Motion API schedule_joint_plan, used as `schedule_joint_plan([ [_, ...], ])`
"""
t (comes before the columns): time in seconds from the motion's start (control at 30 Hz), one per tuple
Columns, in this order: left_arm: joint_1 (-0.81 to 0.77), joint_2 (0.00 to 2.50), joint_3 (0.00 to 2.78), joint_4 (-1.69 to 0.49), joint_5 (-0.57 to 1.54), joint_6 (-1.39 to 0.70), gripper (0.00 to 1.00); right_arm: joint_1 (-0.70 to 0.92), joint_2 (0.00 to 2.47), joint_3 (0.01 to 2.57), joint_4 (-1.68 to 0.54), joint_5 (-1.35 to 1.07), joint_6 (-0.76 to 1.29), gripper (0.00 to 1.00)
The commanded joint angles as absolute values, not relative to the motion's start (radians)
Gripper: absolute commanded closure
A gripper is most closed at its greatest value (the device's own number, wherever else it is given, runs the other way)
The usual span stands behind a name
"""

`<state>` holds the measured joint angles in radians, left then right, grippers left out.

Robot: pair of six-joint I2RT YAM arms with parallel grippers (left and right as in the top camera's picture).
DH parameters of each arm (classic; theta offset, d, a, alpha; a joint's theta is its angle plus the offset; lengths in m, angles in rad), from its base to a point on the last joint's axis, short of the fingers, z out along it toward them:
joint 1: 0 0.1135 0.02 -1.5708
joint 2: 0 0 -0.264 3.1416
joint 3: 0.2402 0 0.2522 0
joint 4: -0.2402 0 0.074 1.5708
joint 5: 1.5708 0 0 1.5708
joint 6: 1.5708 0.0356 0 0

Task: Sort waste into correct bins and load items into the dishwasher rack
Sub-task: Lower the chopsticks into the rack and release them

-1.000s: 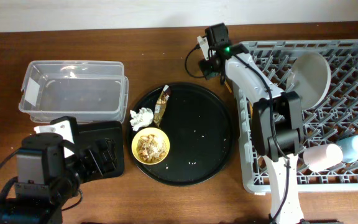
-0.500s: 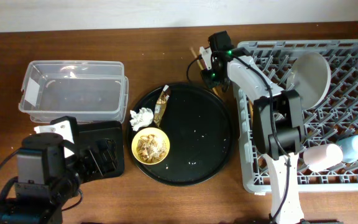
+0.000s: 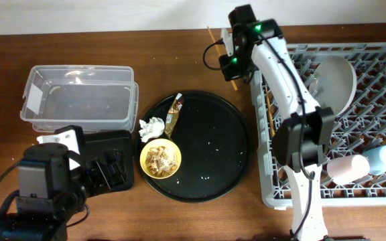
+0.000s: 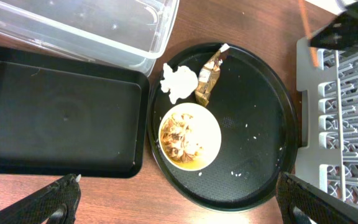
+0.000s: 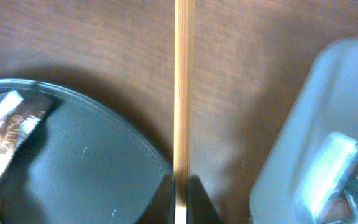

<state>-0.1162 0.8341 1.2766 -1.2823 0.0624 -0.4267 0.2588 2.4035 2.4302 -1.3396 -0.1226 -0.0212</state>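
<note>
I find my right gripper (image 3: pixel 234 65) clamped on a thin wooden chopstick (image 5: pixel 184 81) beside the large grey plastic lattice rack (image 3: pixel 380 114), and my left gripper (image 4: pixel 188 202) with jaws apart.

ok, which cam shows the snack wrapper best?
Left wrist: the wrapper lies whole and sharp on the round tray, beside the tissue. Overhead shows it whole but small. Right wrist catches only one blurry end at its frame edge.

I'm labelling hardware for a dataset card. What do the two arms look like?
The right arm has white links between black joints, a green light on its black wrist and a looping black cable. The left arm is black with a white patch.
</note>
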Motion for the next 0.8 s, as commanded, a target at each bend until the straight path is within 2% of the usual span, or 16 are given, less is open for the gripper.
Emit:
schedule_joint_plan([
  [0.0,-0.113,0.832,1.287,-1.281,0.052,-0.414,0.00,0.265,2.373,2.647,-1.558,-0.131,0.073,0.96],
  [0.03,-0.113,0.832,1.287,-1.281,0.052,-0.414,0.00,0.253,2.373,2.714,-1.679,-0.131,0.132,0.96],
  [0.13,-0.113,0.832,1.287,-1.281,0.052,-0.414,0.01,0.242,2.276,2.732,-1.699,-0.226,0.164,0.96],
  [0.23,-0.113,0.832,1.287,-1.281,0.052,-0.414,0.00,0.253,2.045,2.702,-1.699,-0.225,0.163,0.96],
  [0.3,-0.113,0.832,1.287,-1.281,0.052,-0.414,0.00,0.253,1.818,2.474,-1.699,-0.151,0.163,0.96],
  [0.37,-0.113,0.832,1.287,-1.281,0.052,-0.414,0.00,0.240,1.637,2.150,-1.694,0.021,0.200,0.96],
  [0.4,-0.113,0.832,1.287,-1.281,0.052,-0.414,0.00,0.209,1.585,1.973,-1.642,0.025,0.190,0.96],
  [0.5,-0.113,0.832,1.287,-1.281,0.052,-0.414,0.00,0.155,1.582,1.486,-1.324,0.022,0.173,0.96],
  [0.53,-0.113,0.832,1.287,-1.281,0.052,-0.414,0.01,0.137,1.592,1.381,-1.209,0.001,0.159,0.96],
  [0.6,-0.113,0.832,1.287,-1.281,0.052,-0.414,0.00,0.136,1.624,1.324,-1.143,0.032,0.147,0.95],
  [0.67,-0.113,0.832,1.287,-1.281,0.052,-0.414,0.01,0.136,1.630,1.324,-1.115,0.039,0.147,0.88],
  [0.7,-0.113,0.832,1.287,-1.281,0.052,-0.414,0.00,0.136,1.630,1.324,-1.115,0.024,0.147,0.53],
  [0.77,-0.113,0.832,1.287,-1.281,0.052,-0.414,0.00,0.146,1.602,1.348,-1.153,-0.046,0.146,0.44],
])
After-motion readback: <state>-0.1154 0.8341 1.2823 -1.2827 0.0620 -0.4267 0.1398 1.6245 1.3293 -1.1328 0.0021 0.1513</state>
